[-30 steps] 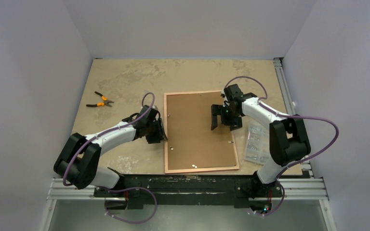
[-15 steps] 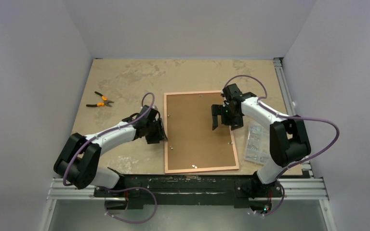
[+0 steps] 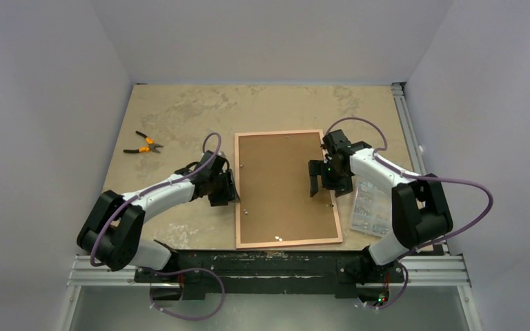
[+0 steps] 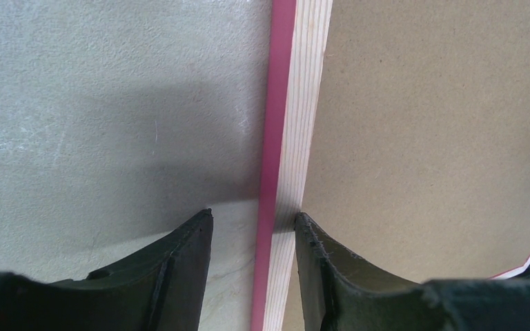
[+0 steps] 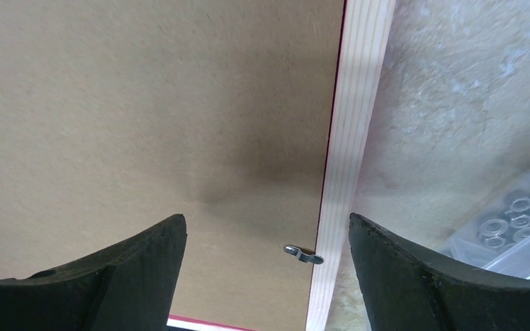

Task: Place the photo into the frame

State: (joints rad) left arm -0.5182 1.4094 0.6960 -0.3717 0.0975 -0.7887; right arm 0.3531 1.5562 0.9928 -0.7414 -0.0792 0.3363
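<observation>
While my left claw (image 4: pixel 248 222) stands narrowly open, a rail of the frame (image 4: pixel 302 103) lies inside its jaws. My right claw (image 5: pixel 266 222) gapes wide, holding nothing.

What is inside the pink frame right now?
A brown backing board fills the frame, which lies back side up. A small metal tab sits at the board's edge. Anything under the board is covered, so I cannot see it.

The frame (image 4: pixel 305 138) shows pale grained wood, its edge smooth pink; the backing board (image 4: pixel 442 138) is matt brown fibreboard; the surface (image 4: pixel 110 103) looks rough, mottled.
</observation>
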